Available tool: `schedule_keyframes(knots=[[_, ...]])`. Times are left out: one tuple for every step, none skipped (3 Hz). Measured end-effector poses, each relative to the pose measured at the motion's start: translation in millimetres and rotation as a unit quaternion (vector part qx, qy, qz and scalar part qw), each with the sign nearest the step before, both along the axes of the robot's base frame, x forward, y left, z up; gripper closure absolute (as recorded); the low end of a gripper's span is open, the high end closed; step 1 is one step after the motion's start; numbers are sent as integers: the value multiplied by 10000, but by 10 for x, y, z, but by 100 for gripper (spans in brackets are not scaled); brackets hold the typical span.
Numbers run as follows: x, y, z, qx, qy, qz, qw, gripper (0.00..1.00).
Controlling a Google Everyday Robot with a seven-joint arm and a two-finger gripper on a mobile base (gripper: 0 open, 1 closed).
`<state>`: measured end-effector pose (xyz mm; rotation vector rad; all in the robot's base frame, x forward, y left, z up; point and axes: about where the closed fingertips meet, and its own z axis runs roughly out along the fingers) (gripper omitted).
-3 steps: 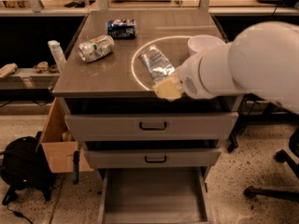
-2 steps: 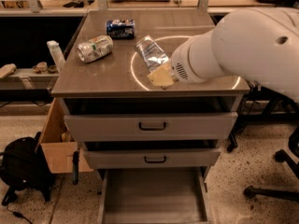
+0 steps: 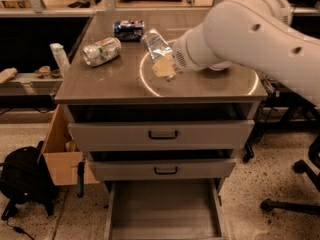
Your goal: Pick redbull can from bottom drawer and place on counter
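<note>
Speckled flooring runs round a grey cabinet whose counter (image 3: 220, 91) carries a thin white circle (image 3: 141, 76). Over the left arc of that circle hangs the gripper (image 3: 164, 69), at the end of a bulky white arm (image 3: 250, 29) reaching in from the right of the circle. Its tan fingers look clamped on the lower end of the redbull can (image 3: 154, 43). The can leans up and to the left and appears clear of the surface, which suggests it is being carried in to be set down, not yet released.

Left of the circle a fatter dented can (image 3: 101, 51) lies on its side. Beyond it, towards the back, sits a dark blue can (image 3: 129, 29). Both are apart from the circle, so the marked area seems the natural landing spot.

Well below the circle, under two shut drawer fronts (image 3: 160, 134), the bottom drawer (image 3: 165, 209) stands pulled out. Its plain grey floor shows nothing inside. Down to the left of the circle, beside the cabinet, an open cardboard box (image 3: 62, 166) stands on the floor; its contents cannot be made out.
</note>
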<state>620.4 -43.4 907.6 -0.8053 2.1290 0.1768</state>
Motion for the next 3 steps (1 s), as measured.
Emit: schedule_keyframes(knots=[[269, 3, -162, -28, 145, -150, 9998, 100], [283, 17, -170, -29, 149, -153, 9998, 81], [282, 17, -169, -29, 149, -152, 9998, 58]])
